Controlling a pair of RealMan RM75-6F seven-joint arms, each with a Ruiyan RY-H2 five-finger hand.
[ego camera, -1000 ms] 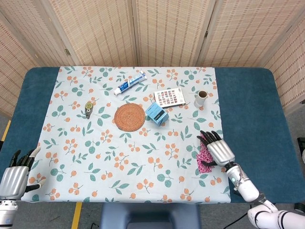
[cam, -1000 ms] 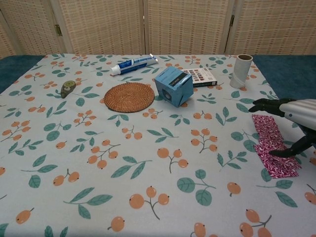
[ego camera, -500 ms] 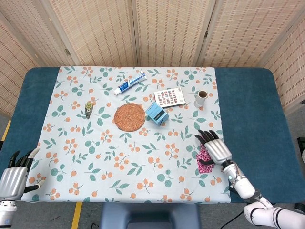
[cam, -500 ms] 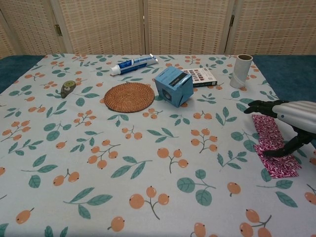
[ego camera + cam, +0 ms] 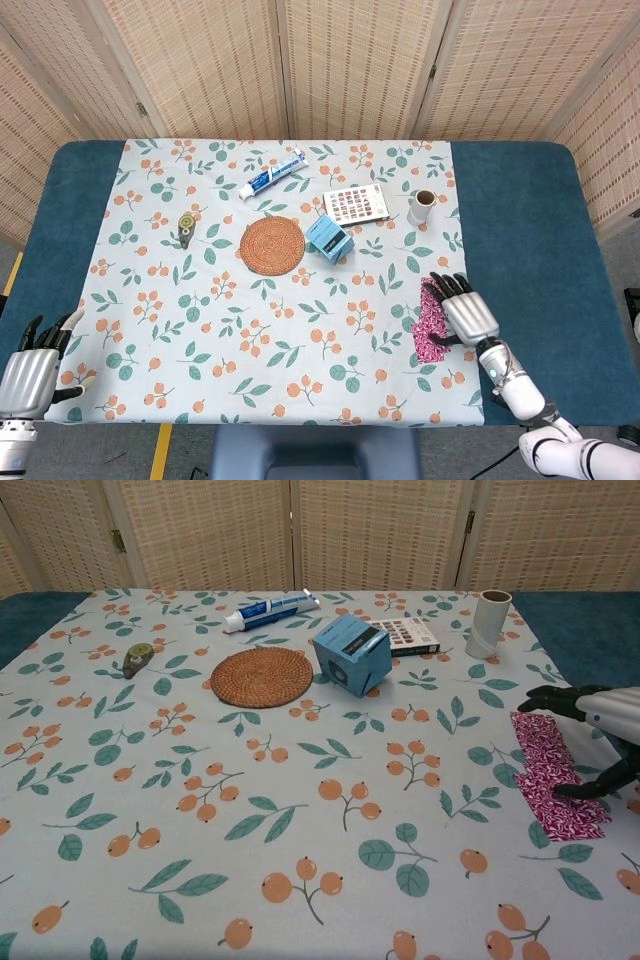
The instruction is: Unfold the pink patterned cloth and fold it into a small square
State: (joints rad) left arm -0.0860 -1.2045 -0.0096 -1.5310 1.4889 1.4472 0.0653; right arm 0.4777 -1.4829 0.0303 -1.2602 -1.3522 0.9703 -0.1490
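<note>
right hand (image 5: 597, 742), fingers spread, holding nothing, should pinch the pink cloth's (image 5: 553, 775) three o'clock edge and peel towards nine

A staged indoor test corner, more lab than lived-in home: a blue-topped table (image 5: 520, 220) under a pale floral tablecloth with orange berries (image 5: 290, 330), closed in by folding woven-rattan screens (image 5: 350, 65). Yellow floor tape (image 5: 160, 450) marks the near edge. The household bits (a blue-and-white toothpaste tube (image 5: 271, 174), a round woven rattan coaster (image 5: 272, 245)) lie set out like props.
</note>
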